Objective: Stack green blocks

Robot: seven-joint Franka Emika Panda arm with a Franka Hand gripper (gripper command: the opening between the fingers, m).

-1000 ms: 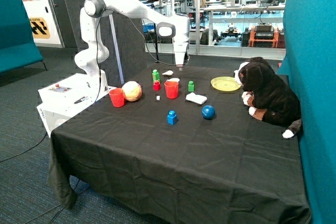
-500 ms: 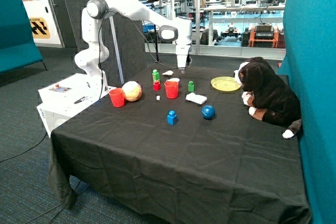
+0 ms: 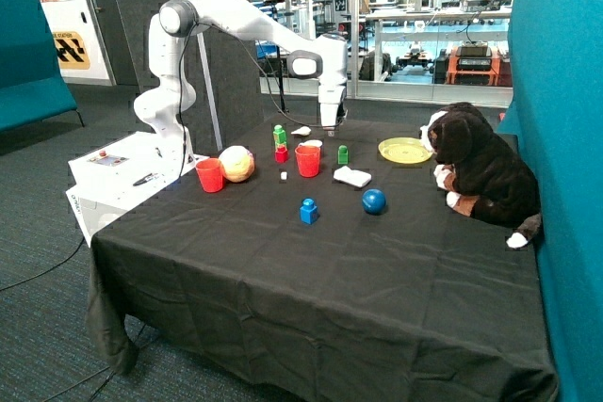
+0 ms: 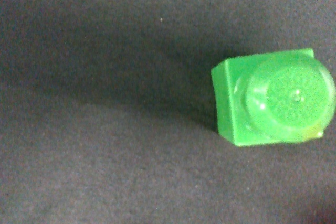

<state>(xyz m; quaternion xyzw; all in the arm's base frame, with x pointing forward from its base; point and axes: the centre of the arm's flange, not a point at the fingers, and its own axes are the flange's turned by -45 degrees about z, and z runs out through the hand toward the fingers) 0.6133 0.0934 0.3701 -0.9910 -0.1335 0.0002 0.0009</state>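
Black cloth covers the table (image 3: 377, 289), with the arm's gripper (image 3: 331, 127) hanging above a lone green block (image 3: 343, 154)
Whether the pincer is released or clenched cannot be told. That single green block (image 4: 273, 98) stands upright between a red cup (image 3: 307, 160) and a yellow plate (image 3: 405, 150); a stacked green block (image 3: 279, 135) sits atop a small red block (image 3: 281, 153) left of the cup, near a blue block (image 3: 308, 211)

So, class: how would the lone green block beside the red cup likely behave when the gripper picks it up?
The green block looks like rigid moulded plastic, so it probably won't flex. Its glossy faces may be a bit slippery. Its flat sides and squat shape suggest it won't roll, though a push could slide it on the black cloth. The gripper hovers above it.
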